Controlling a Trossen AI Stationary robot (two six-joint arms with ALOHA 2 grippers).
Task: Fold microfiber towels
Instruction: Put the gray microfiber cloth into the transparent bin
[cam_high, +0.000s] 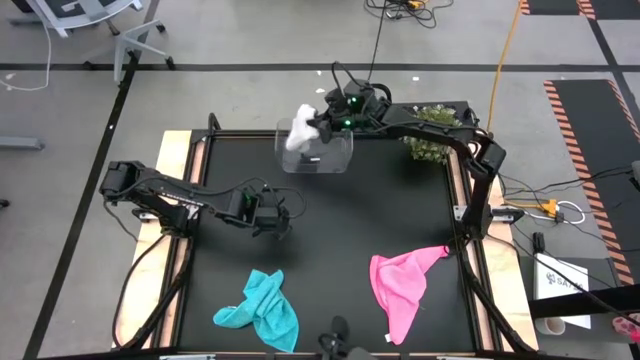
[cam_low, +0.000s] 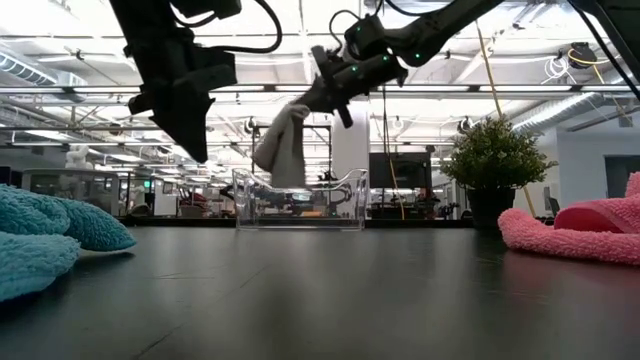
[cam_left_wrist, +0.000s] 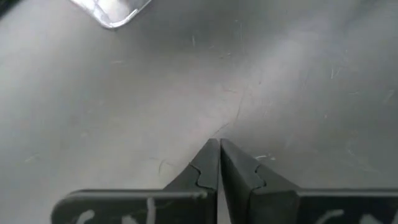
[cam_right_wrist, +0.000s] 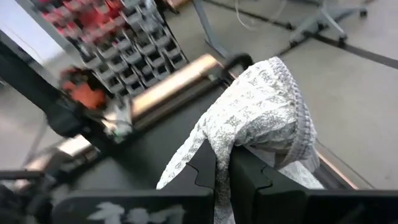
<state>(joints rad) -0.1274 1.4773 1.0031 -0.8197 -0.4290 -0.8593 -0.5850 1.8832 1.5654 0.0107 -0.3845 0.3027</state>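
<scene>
- The right gripper (cam_high: 318, 127) is clamped on the grey-white towel (cam_high: 301, 128), which hangs above the clear plastic bin (cam_high: 330, 160), seemingly bunched.
- The left gripper (cam_high: 281, 224), closed and empty, hovers mid-table; the teal towel (cam_high: 262, 308) lies nearest it, the pink towel (cam_high: 402, 284) farther right.

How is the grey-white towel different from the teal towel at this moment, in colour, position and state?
The grey-white towel hangs in the air, pinched by the right gripper above the clear bin; the teal towel lies crumpled on the table, touched by nothing. The first is pale, the second saturated blue-green. The left gripper holds neither. Both are soft, fuzzy cloths.
</scene>
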